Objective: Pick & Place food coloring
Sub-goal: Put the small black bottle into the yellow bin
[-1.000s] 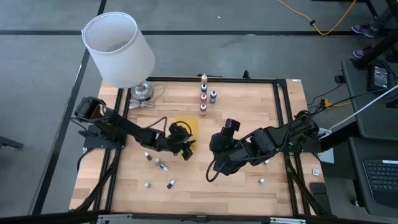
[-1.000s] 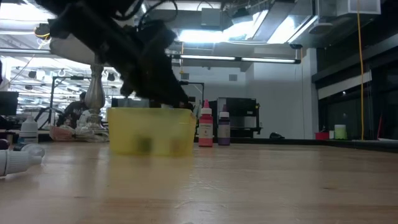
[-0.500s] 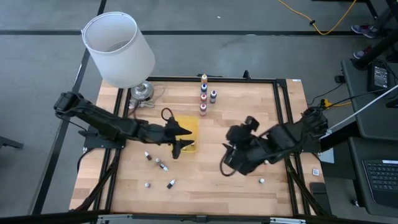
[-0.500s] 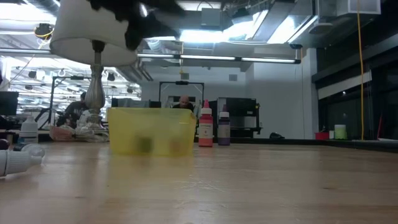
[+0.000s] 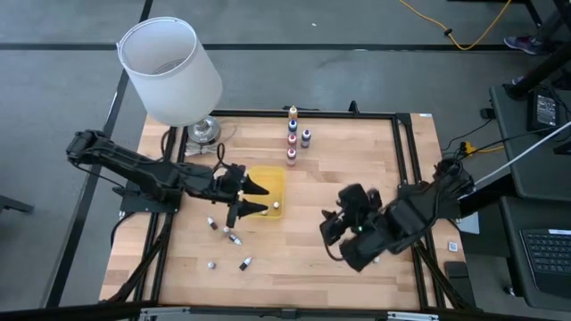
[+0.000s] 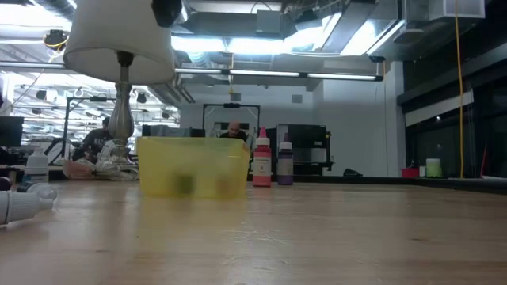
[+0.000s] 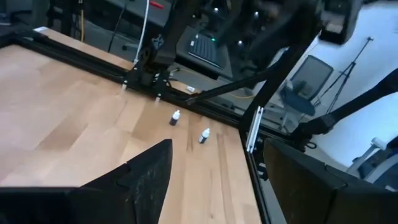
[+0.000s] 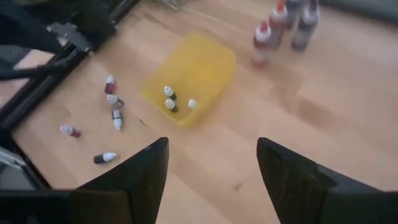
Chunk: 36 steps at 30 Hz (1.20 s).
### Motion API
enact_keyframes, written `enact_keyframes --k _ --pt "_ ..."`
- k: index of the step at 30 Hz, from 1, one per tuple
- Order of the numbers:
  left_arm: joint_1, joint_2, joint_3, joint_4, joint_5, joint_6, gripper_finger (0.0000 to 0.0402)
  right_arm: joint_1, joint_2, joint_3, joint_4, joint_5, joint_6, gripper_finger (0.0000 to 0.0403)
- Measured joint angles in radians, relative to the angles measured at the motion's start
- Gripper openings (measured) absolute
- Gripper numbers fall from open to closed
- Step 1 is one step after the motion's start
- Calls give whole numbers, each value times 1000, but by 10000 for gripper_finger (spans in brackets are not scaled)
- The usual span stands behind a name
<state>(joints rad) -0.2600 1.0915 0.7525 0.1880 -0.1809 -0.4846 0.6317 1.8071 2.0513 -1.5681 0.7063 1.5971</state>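
Three small food coloring bottles stand inside the yellow tray. Several more lie on the wood to the tray's near left, and two stand by the table's right edge. My left gripper hangs open and empty above the tray's left side, pointing almost level. My right gripper hovers open and empty to the right of the tray, slanting down toward it. The left wrist view shows the open left gripper, and the right wrist view shows the open right gripper.
A row of larger bottles stands near the far edge. A lamp with a white shade stands at the far left corner. A black frame rims the table. Bare wood lies between the tray and the right arm.
My left gripper has risen out of the yellow tray, drawn back toward the table's left edge and tipped from pointing down to nearly level. My right gripper has gone toward the table's right edge and rolled about its own axis.
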Motion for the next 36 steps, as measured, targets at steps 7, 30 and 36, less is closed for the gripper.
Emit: enact_keyframes --k 7,30,36 --pt "0 -31 0 -4 27 -7 245 66 5 -219 152 -97 364 219" --pt "0 -32 0 -62 130 -36 245 292 54 -407 292 -394 472 166" --pt "0 -32 0 -61 111 -65 245 385 59 -440 264 -458 398 165"
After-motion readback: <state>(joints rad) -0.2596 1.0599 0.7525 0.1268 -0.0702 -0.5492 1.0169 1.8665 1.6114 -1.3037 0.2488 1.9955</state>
